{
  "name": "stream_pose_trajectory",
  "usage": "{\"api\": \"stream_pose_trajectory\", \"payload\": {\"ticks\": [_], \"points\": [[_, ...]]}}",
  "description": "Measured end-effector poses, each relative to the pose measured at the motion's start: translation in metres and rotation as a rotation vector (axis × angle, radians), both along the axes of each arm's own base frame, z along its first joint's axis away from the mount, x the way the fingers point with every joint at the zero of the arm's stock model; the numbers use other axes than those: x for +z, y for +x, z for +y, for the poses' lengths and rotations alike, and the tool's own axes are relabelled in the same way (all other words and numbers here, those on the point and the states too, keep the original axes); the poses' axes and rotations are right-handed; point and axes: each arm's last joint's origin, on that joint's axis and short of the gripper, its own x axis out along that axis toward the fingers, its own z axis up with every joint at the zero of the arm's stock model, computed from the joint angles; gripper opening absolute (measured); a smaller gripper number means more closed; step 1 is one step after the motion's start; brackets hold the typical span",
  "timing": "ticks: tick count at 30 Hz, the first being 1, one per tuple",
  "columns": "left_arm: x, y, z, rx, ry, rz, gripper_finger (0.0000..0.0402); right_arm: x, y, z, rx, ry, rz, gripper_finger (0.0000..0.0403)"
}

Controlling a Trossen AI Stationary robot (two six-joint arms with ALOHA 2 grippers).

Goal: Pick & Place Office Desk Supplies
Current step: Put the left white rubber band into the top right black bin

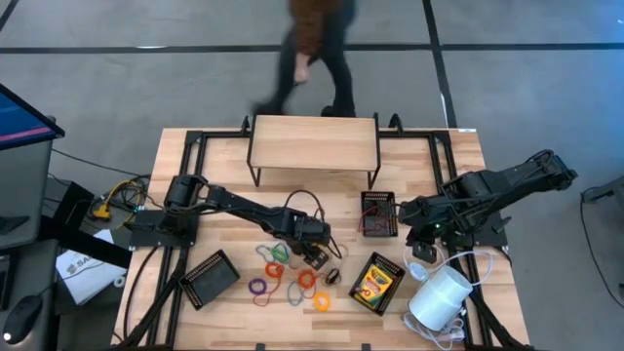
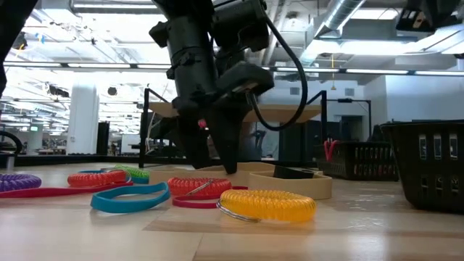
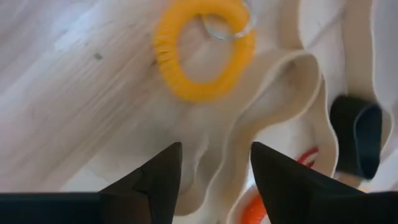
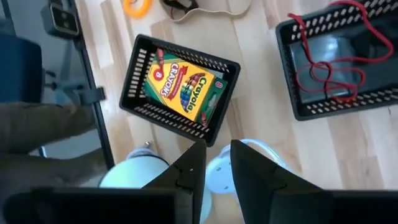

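Look for the left fingers (image 3: pixel 214 158) near the middle of the surface (image 1: pixel 458 166), spread apart and holding nothing. Note one finger on each side of the wavy cream band (image 3: pixel 292 81). Spot the yellow coil loop (image 3: pixel 205 50) just past it, at about 6 o'clock from the fingers, with more coloured loops (image 1: pixel 278 273) lying toward 7 o'clock.

Pick one thing only. Go down slowly until both tips almost touch the wood. Keep the band's thin edge right in the gap, then squeeze softly. Lift straight up and check that no other loop hangs on.

Leave the right fingers (image 4: pixel 216 152) waiting at 3 o'clock, only a little apart, empty, above the white roll (image 1: pixel 439 297). See the crayon box (image 4: pixel 183 84) already in a black tray (image 4: pixel 134 93) at 5 o'clock.
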Motion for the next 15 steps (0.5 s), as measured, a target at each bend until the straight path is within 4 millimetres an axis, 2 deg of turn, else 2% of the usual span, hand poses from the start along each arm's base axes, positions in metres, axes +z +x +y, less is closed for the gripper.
{"api": "stream_pose_trajectory", "payload": {"ticks": [5,15], "points": [[0.0003,0.0011,-0.0008,0.123,-0.050,0.004,0.0173,0.0005,-0.0004,0.0025,0.068,-0.018,-0.023,0.0072],[0.0033,0.0085,0.0000,0.149,-0.043,-0.080,0.0156,0.0037,0.0069,0.0009,-0.003,0.024,-0.079,0.0072]]}}
